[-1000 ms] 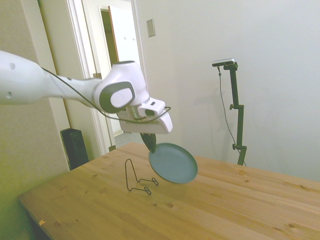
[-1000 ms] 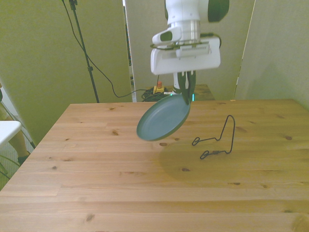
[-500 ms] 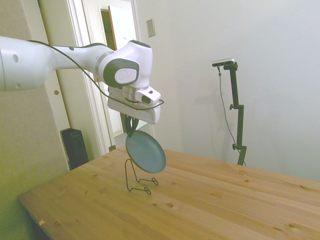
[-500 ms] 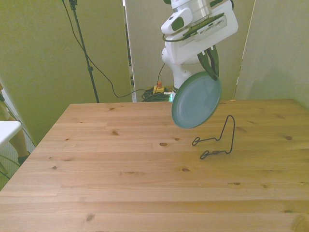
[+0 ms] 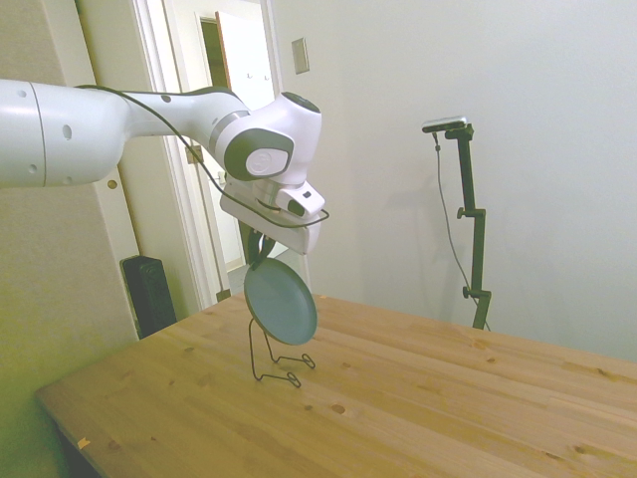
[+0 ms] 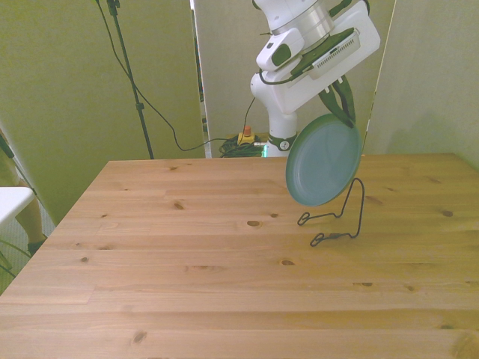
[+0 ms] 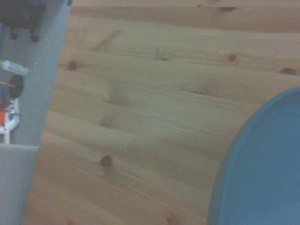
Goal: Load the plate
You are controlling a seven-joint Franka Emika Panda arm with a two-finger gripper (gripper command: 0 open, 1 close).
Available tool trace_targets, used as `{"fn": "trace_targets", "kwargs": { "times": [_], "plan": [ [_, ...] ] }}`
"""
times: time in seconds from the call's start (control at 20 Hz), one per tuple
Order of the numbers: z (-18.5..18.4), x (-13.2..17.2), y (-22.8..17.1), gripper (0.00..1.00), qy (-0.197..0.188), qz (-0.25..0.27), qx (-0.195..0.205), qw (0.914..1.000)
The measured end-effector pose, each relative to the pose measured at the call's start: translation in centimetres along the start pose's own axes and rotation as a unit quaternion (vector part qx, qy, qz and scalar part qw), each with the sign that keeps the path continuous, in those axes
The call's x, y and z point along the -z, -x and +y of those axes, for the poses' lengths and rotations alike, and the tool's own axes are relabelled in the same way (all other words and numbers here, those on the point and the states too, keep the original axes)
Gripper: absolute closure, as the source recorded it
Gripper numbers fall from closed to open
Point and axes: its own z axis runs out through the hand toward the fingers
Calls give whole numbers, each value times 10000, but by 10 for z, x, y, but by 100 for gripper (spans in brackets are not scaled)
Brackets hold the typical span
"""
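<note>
Teal plate point(image 6: 323, 159) pinched in hand point(image 6: 346, 110), above wire stand point(image 6: 338, 218)

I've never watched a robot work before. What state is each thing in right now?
Plate: held in the air by its upper rim, nearly on edge, above the stand, not yet seated.
Gripper: shut on the plate's rim.
Wire stand: upright on the table, holding nothing.
Table: bears only the stand.

even soft indoor light, yellow-green tint at edges; wrist view blurred, others sharp.
</note>
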Motion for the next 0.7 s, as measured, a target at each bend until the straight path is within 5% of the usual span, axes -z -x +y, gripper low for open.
{"fn": "trace_targets", "kwargs": {
  "times": [0.25, 0.7],
  "plan": [
    [14, -8, -11, 100, -544, -523, 97, 9971],
    [34, -43, -31, 100, -695, -850, 281, 9936]
  ]
}}
